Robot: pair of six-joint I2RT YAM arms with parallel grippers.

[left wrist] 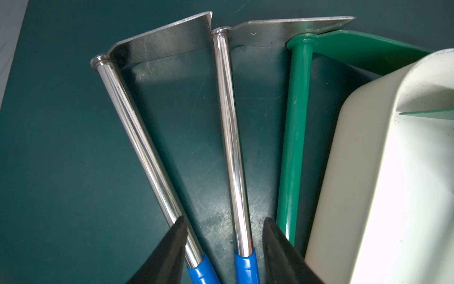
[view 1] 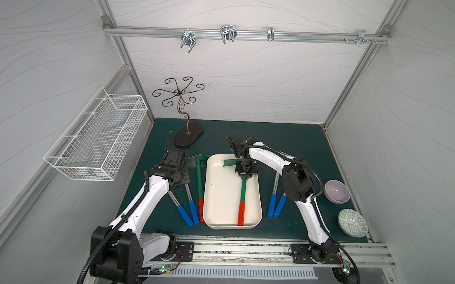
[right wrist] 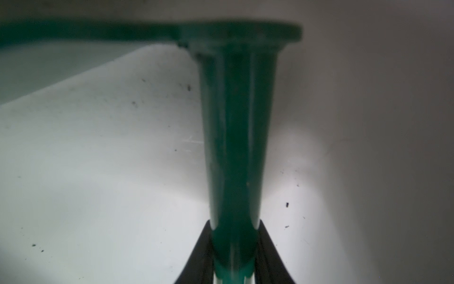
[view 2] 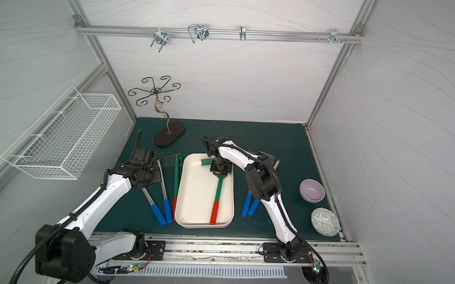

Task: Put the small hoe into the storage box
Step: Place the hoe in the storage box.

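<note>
Right gripper [view 1: 243, 176]: jaws clamped on the green shaft of the small hoe [view 1: 243, 191], just behind its blade. Hoe position: inside the storage box [view 1: 220, 194], lying lengthwise and slightly slanted, with the blade at the far end and the red grip [view 1: 241, 213] reaching the near wall. The right wrist view confirms the clamp: both black fingers [right wrist: 202, 255] press the shaft, with the white box floor behind it (whether the blade touches that floor cannot be told).

Left gripper [left wrist: 224, 218]: jaws apart, holding nothing, above two steel hoes [left wrist: 232, 127] with blue grips on the green mat [left wrist: 61, 147], left of the box. One steel shaft runs between the fingers.

A second green hoe [left wrist: 294, 127] lies on the mat just beside the box's left wall. Two more blue-grip hoes [view 1: 272, 205] lie right of the box, partly under the right arm. Two bowls [view 1: 336, 191] stand near the mat's right edge.
</note>
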